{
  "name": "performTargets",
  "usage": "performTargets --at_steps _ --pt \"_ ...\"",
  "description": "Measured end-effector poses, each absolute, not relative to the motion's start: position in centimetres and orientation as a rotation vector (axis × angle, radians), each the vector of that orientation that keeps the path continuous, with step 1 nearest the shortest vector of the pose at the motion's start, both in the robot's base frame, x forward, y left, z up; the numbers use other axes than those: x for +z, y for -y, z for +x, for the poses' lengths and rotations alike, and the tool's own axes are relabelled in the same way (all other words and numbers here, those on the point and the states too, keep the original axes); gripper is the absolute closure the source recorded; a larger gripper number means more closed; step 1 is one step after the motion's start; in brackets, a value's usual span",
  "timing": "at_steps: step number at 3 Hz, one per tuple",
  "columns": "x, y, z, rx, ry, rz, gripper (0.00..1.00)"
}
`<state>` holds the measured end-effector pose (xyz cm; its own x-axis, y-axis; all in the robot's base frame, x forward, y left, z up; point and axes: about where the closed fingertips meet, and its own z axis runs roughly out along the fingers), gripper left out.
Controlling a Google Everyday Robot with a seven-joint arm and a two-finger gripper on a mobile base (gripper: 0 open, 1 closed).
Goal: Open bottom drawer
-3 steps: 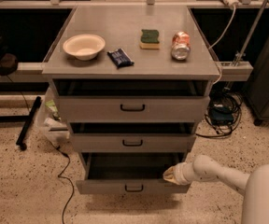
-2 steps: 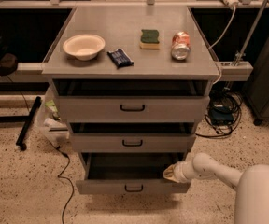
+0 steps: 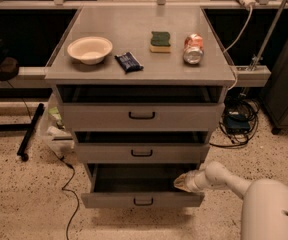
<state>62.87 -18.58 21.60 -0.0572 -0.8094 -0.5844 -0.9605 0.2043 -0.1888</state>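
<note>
The bottom drawer [image 3: 109, 200] is seen pulled out, lowest in the desk [image 3: 134, 19]. The end effector [image 3: 185, 182] is held at its right rim (probably for dragging); it is closed.

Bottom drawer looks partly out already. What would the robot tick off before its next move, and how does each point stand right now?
1. Bottom drawer out past the middle drawer: ok.
2. Gripper at the drawer's right inner corner, behind the front panel: ok.
3. Firm hold on the drawer: cannot tell.
4. Black handle free of obstruction: ok.
5. Floor cable, just left of the front, out of its path: cannot tell.
</note>
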Motion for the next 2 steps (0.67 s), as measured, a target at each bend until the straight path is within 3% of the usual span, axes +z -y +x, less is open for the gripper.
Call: performTargets --at_steps 1,2 --pt "20.2 18.5 63.4 0.363 -1.932 -1.671 0.82" --pt "18.9 19.0 63.1 0.404 -1.979 -1.7 0.58"
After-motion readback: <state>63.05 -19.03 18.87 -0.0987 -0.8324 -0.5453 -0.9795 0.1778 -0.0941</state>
